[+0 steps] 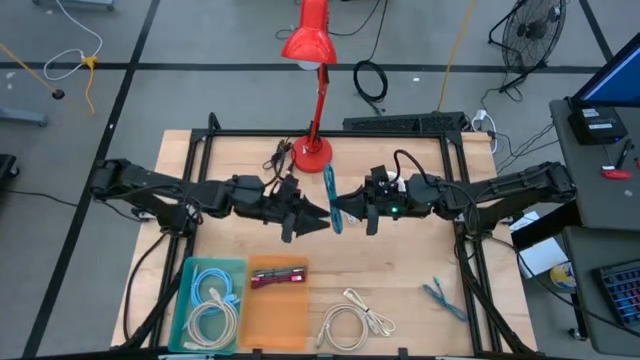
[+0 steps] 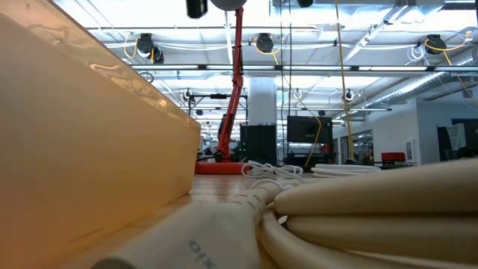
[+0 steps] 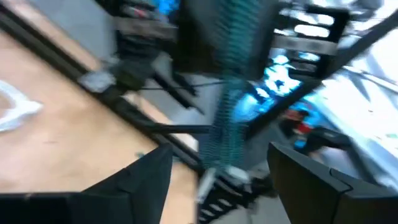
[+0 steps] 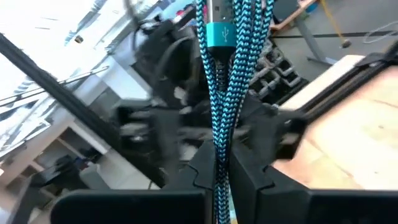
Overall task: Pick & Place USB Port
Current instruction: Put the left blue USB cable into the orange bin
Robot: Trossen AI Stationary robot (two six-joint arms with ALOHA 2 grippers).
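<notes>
- Teal bin (image 1: 205,300) holds pale cables; the orange bin (image 1: 277,318) beside it holds a dark red cable.
- Left gripper (image 1: 318,222), mid-table: jaws apart, holding nothing.
- Blue braided USB cable (image 1: 333,200) hangs between the grippers, clamped in the right gripper (image 1: 350,212).
- Judgement: handover done; placing remains.

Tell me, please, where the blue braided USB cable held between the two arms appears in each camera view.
High view: blue braided USB cable at table centre, between both arms, below the red desk lamp.
Low view: not in it; the lamp's red arm stands behind.
Left wrist view: blurred, hanging in the middle.
Right wrist view: centre, clamped in the right end effector.
Shared landmark: the red lamp, in the high and low views.
</notes>
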